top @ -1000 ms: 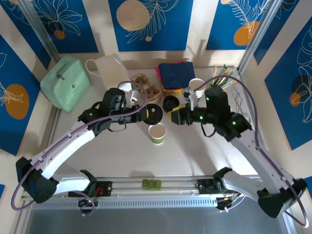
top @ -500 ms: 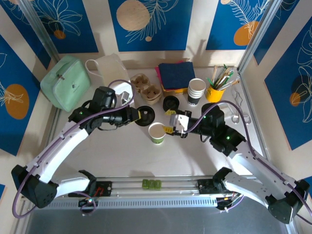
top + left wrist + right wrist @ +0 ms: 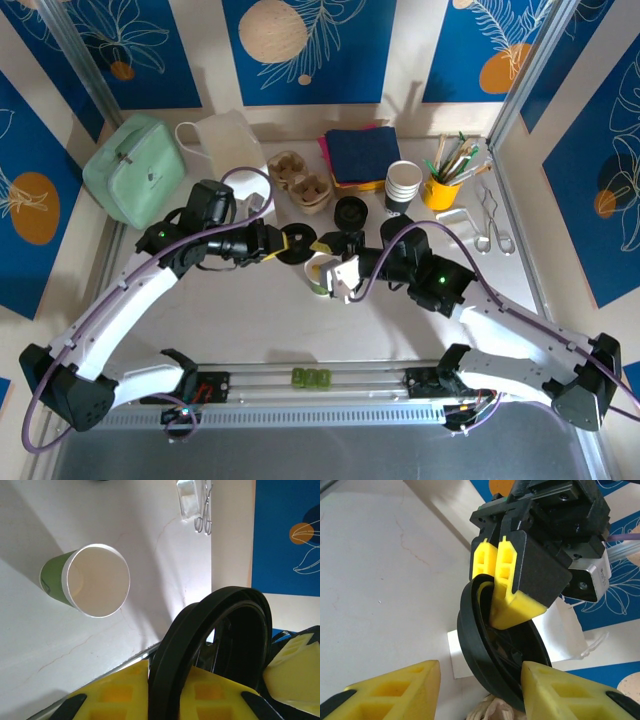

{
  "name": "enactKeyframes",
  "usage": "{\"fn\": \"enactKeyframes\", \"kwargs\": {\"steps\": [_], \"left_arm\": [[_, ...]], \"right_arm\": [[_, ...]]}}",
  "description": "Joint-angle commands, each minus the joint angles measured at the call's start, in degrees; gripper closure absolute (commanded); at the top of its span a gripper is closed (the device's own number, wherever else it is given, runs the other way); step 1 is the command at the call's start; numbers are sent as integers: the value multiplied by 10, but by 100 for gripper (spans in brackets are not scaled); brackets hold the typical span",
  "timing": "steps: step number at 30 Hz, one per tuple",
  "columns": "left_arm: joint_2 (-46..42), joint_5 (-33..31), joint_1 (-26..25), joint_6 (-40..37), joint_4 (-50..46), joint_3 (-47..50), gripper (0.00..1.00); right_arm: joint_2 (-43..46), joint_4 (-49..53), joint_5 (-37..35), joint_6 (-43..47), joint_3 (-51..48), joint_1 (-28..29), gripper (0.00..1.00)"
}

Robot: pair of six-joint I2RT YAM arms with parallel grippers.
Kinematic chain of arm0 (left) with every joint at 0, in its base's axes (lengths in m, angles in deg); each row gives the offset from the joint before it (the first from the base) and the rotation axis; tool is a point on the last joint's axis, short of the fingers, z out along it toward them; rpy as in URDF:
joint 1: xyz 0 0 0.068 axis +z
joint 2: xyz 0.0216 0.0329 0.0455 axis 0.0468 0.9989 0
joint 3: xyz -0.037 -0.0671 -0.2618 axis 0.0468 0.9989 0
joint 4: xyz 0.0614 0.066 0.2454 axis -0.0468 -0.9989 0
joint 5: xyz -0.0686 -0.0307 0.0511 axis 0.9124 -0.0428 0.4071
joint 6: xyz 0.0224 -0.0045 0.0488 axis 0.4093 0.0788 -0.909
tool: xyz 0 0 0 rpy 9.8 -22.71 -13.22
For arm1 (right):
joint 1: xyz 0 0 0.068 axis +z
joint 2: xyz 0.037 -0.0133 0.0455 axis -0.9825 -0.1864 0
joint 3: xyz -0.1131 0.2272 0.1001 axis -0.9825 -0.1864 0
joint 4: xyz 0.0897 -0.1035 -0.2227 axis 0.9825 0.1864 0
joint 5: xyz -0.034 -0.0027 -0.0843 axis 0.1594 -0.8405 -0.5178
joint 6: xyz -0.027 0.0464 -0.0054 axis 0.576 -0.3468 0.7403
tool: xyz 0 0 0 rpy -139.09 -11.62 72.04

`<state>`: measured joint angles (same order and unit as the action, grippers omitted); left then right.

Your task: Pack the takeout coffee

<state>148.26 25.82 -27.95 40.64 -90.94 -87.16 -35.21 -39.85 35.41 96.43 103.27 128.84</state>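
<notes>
Judging by the tabletop [image 3: 250, 320], the step in hand looks like capping: the left claw [image 3: 283, 242] is clenched on the rim of a black lid [image 3: 467, 630], held on edge near the green cup [image 3: 92, 580], while the right claw [image 3: 480, 680] hangs released by that cup. Done well, the lid gets turned flat and centred over the rim, and the cup gets steadied before pressing. A stack of paper cups stands at the far side, between dark napkins [image 3: 360, 152] and a yellow pot [image 3: 440, 192], upright, long axis vertical, open rim up
</notes>
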Motion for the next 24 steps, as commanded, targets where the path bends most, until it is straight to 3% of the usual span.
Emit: {"fn": "enactKeyframes", "kwargs": {"steps": [1, 10, 24], "left_arm": [[-12, 18, 3, 12, 19, 7, 85], [-11, 15, 3, 5, 26, 21, 85], [-7, 16, 3, 7, 31, 23, 85]], "right_arm": [[-6, -32, -40, 24, 15, 12, 54], [-13, -19, -67, 48, 27, 18, 64], [-16, -4, -99, 79, 29, 30, 70]]}}
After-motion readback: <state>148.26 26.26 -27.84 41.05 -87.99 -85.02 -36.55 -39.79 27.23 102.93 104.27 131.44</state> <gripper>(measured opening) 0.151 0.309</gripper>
